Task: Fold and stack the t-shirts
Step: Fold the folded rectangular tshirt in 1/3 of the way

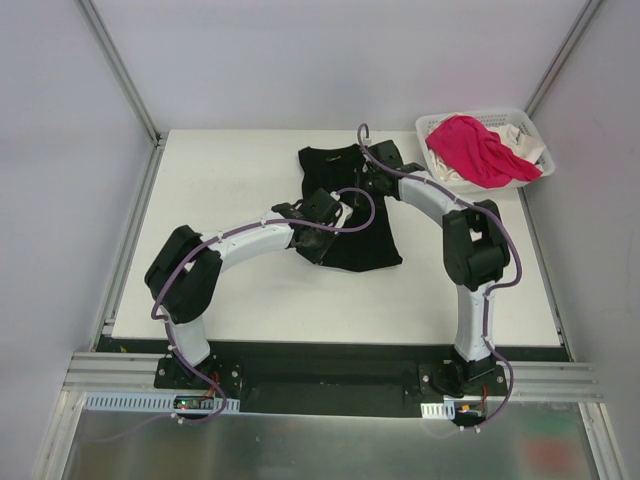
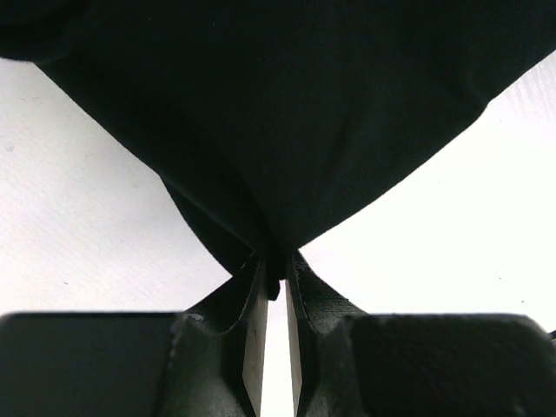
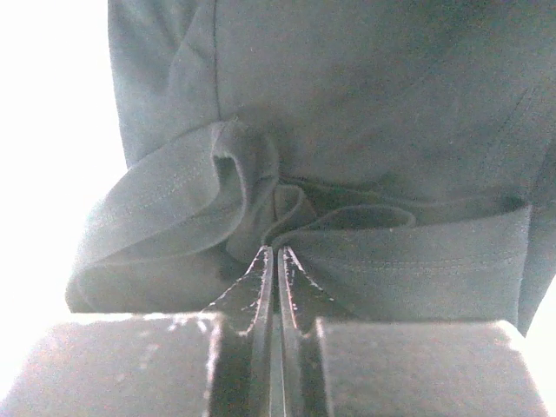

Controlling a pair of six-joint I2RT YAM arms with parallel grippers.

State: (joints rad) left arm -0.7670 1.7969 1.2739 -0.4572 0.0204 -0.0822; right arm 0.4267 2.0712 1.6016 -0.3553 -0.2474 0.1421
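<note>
Pinch confirmed at left gripper [image 2: 275, 268]: fingers drawn narrow and clamped on a peak of black t-shirt [image 2: 287, 113]. Shows only the inner faces of the fingers. Cannot trace the edge of the pinched cloth, dark on dark. Notes the shirt spreading above the tips and cut off by the top of the left wrist view, with bare white table [image 2: 78, 234] on both sides.

Closure confirmed at right gripper [image 3: 276, 252]: fingers brought almost to touching, tips buried in a gathered hem fold of the same shirt. Finds the fabric puckered toward the tips, as under a pinch. Loses the left margin of that view to white glare.

From overhead, places the black t-shirt mid-table, rumpled, near part under the left wrist and far part under the right forearm. Cannot separate either gripper from the cloth there, black against black.

At the far right corner, records white basket [image 1: 432, 127] holding pink t-shirt [image 1: 475, 150] heaped on top and white t-shirt [image 1: 528, 150] visible at the right side, mostly covered. Cannot tell its shape.
</note>
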